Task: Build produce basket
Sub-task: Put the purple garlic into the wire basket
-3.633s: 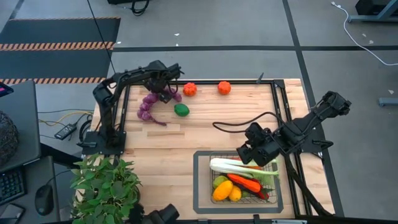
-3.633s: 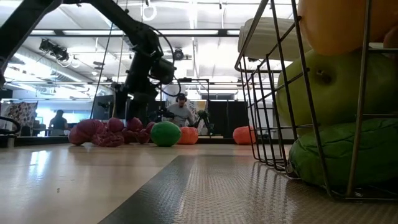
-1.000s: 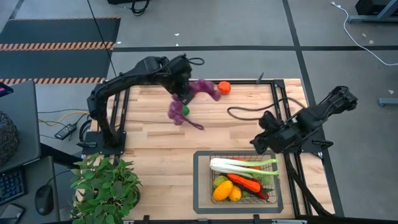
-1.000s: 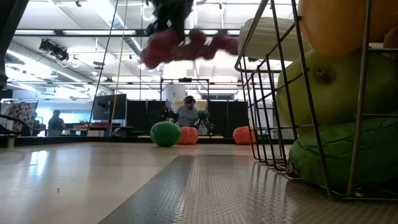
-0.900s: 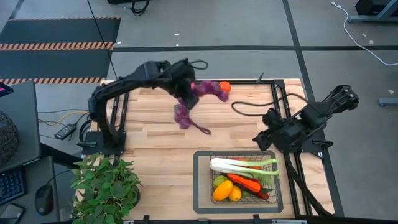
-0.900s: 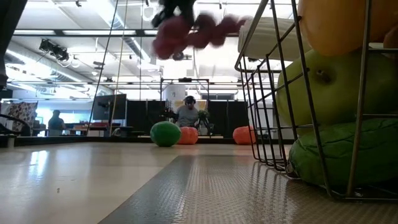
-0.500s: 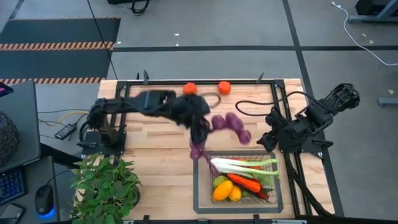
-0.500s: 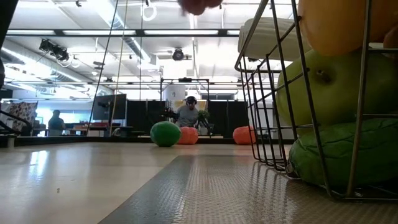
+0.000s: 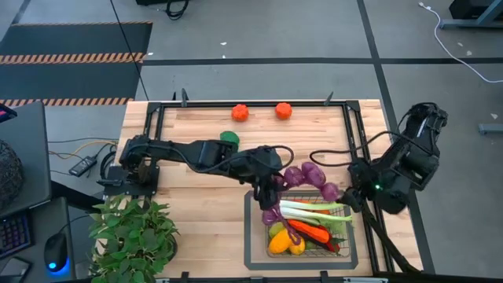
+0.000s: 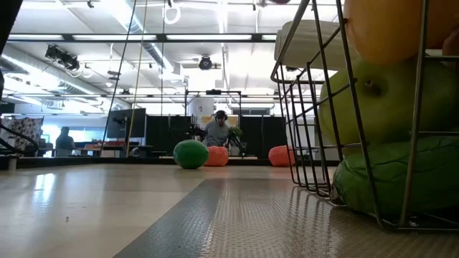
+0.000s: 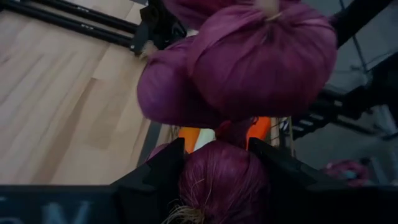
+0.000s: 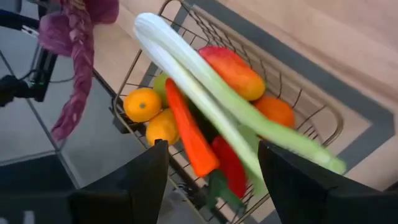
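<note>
As onions [image 9: 302, 177] hang over basket [image 9: 253, 206], leek [image 9: 314, 211] spans rim.

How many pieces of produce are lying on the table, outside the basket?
3: two orange tomatoes by the far edge of the table, and a green lime nearer the middle, partly hidden by the left arm. Others may be hidden.

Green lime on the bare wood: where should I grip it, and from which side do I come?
Likely from straight above, closing across the lime's widest middle. It is round with no handle to catch, sits free on the table, and the red tomato stands apart from it.
</note>
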